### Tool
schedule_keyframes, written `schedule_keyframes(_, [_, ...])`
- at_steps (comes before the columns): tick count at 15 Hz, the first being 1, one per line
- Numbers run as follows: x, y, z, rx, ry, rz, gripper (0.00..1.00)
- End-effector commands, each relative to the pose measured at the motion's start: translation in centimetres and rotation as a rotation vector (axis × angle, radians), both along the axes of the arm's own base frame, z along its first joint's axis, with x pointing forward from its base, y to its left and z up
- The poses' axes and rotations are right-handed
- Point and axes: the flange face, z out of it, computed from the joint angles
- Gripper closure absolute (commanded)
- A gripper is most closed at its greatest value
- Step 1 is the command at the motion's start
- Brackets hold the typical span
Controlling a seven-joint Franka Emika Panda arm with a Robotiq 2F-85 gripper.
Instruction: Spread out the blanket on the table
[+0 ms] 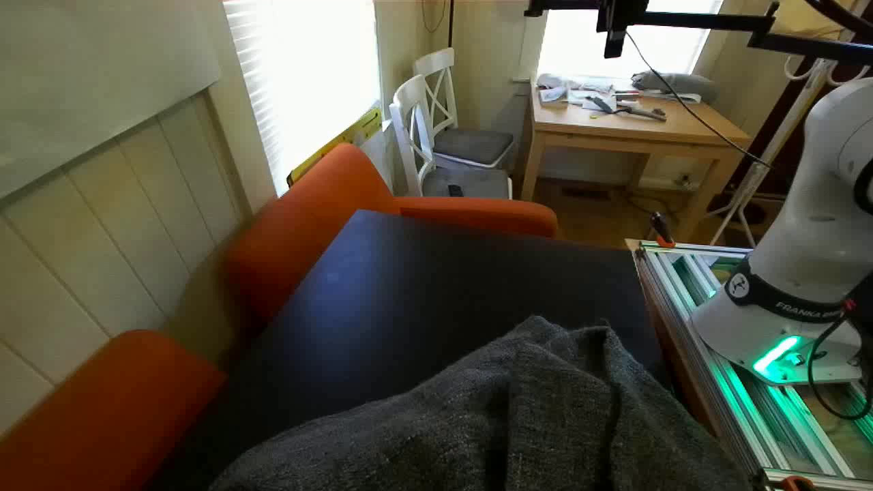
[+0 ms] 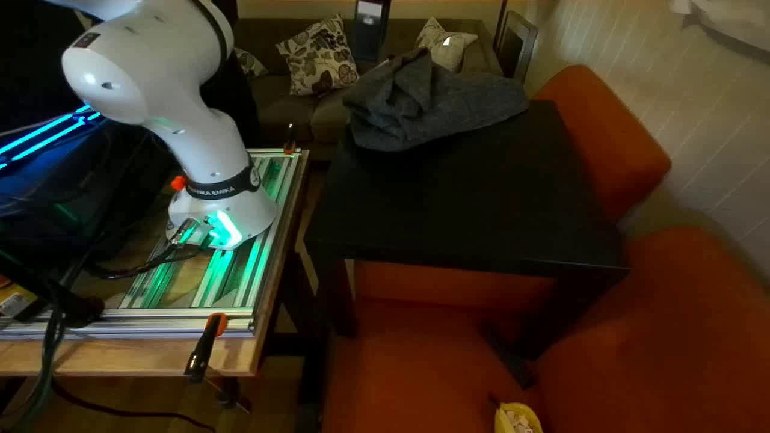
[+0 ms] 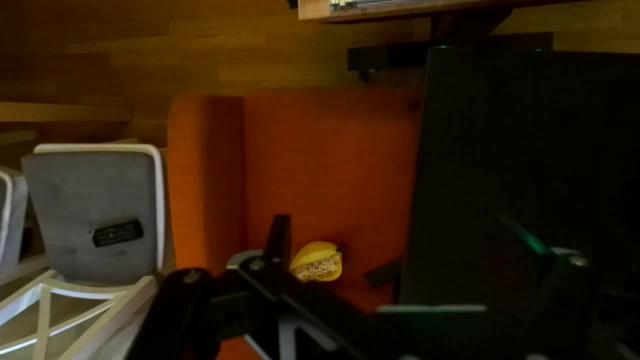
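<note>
One gripper [image 3: 392, 219], spread wide in the wrist view, visibly holding nothing. In an exterior view, left to right across the far end of the table [image 2: 469, 198]: blanket [image 2: 436, 103], heaped. Expect soft, limp, probably light cloth, low slip. Pinch the raised fold [image 2: 415, 78] at left; avoid the smoother right part [image 2: 487, 99], likely harder to grip.

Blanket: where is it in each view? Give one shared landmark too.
In an exterior view: blanket at bottom, centre to right, cut off below.
In an exterior view: blanket at upper middle.
Wrist view: blanket not visible.
Shared landmark: dark table, in all three; wrist view, right side.
</note>
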Motion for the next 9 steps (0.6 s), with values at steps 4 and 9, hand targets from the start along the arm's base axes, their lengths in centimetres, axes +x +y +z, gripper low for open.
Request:
schedule_keyframes(4, [0.0,0.0,0.1,0.0,0.0,0.0,0.0])
schedule_keyframes(9, [3.1,2.9,-0.4,0.019,0.043,0.216,0.0])
